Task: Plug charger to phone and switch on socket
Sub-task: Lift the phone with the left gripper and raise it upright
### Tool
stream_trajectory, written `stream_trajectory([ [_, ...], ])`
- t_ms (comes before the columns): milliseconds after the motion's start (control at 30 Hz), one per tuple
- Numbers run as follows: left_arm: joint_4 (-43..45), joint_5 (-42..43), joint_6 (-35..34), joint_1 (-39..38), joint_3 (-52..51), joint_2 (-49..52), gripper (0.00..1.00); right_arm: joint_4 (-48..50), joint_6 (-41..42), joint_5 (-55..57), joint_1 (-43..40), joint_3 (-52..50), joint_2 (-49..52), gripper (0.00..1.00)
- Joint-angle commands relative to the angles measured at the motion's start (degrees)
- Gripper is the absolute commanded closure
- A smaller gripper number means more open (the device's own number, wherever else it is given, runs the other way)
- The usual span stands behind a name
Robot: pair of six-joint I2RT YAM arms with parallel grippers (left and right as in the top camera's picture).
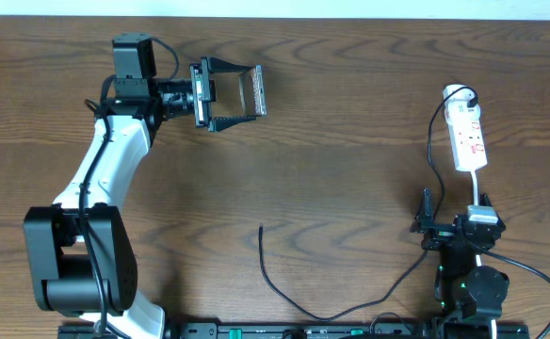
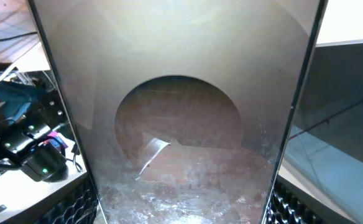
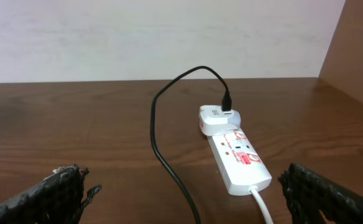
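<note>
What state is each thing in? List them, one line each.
phone: gripped in the left hand, off the table, no cable in it.
charger: one end plugged in at the socket, connector tip lying free on the table.
socket: lying flat; switch position cannot be told.
left hand: shut on the phone.
right hand: open, empty.
</note>
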Motion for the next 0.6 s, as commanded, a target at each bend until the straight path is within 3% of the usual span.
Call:
stream_trajectory([
  [0,2.23,2.86,-0.9,0.02,1.42,-1.6,0.93,-0.15,1.01,0.44,-0.33,-0.09,-0.31,0.01],
  [300,9.18,5.64,-0.9,0.02,1.42,-1.6,0.93,-0.15,1.01,0.44,-0.33,-0.09,-0.31,0.01],
  [567,9.42,5.64,-0.87,0.02,1.42,-1.6,0.93,-0.15,1.01,0.44,-0.33,-0.09,-0.31,0.01],
])
